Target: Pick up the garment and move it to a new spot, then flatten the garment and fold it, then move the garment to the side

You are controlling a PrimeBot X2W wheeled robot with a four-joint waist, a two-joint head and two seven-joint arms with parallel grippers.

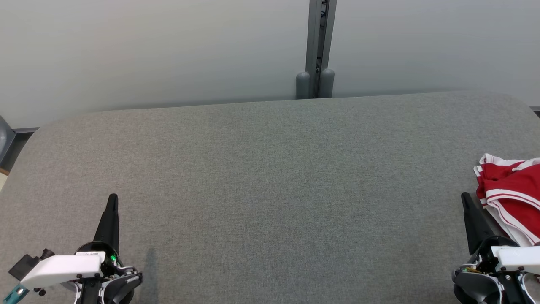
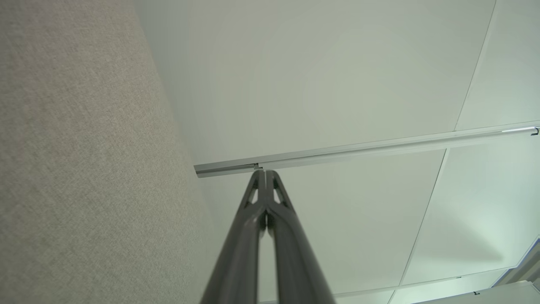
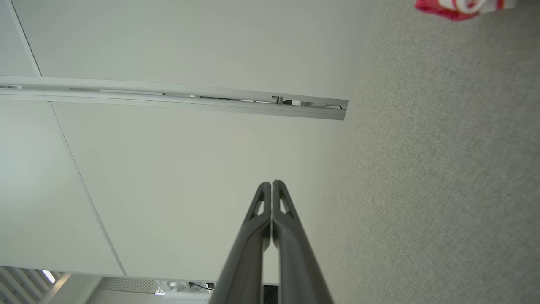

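Note:
The garment (image 1: 512, 194) is red with white stripes and lies folded at the right edge of the grey fabric table (image 1: 270, 190); a bit of it (image 3: 464, 6) shows at the top of the right wrist view. My right gripper (image 1: 465, 197) is shut and empty, just left of the garment and close beside it. My left gripper (image 1: 112, 198) is shut and empty at the lower left, far from the garment. Both wrist views show the fingertips pressed together, the left gripper (image 2: 264, 172) and the right gripper (image 3: 271, 183) pointing toward the wall.
A pale wall runs behind the table, with a grey vertical post (image 1: 318, 46) at its middle. The table's corners are rounded. A floor strip (image 1: 17, 141) shows past the left edge.

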